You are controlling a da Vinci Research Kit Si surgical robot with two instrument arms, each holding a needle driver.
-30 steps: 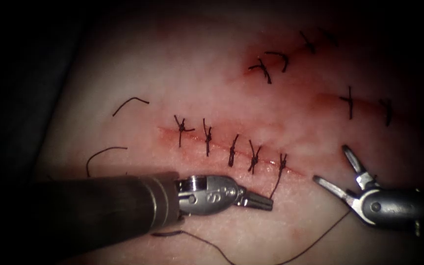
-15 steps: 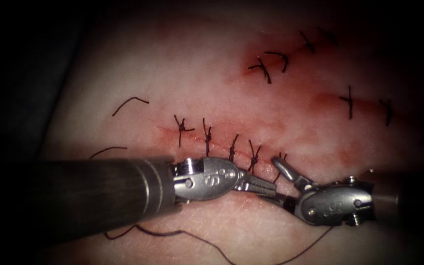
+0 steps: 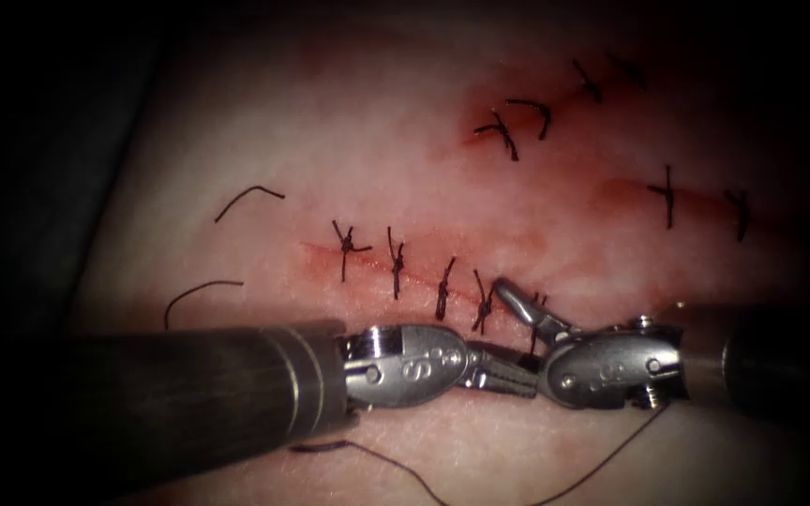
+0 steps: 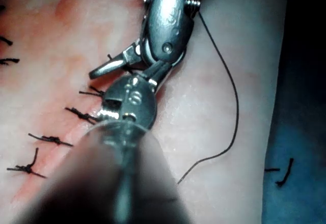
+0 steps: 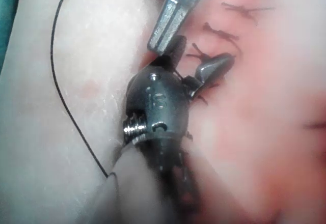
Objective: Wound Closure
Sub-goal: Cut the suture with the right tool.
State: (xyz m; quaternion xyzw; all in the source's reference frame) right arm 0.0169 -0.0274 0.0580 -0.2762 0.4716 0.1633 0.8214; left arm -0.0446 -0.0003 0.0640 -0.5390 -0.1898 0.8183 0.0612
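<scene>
Thread [image 3: 529, 330] tail of last stitch: clamped in left tool [image 3: 508, 373], lying between right tool's [image 3: 520, 330] parted jaws.

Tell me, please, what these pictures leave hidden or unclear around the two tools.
- Left tool: whether its shut jaws hold thread; the right tool overlaps their tips in the endoscope view.
- Right tool's lower jaw: hidden behind the left tool's tips.
- Needle: none can be made out.
- Thread: cut off by the endoscope view's bottom edge.
</scene>
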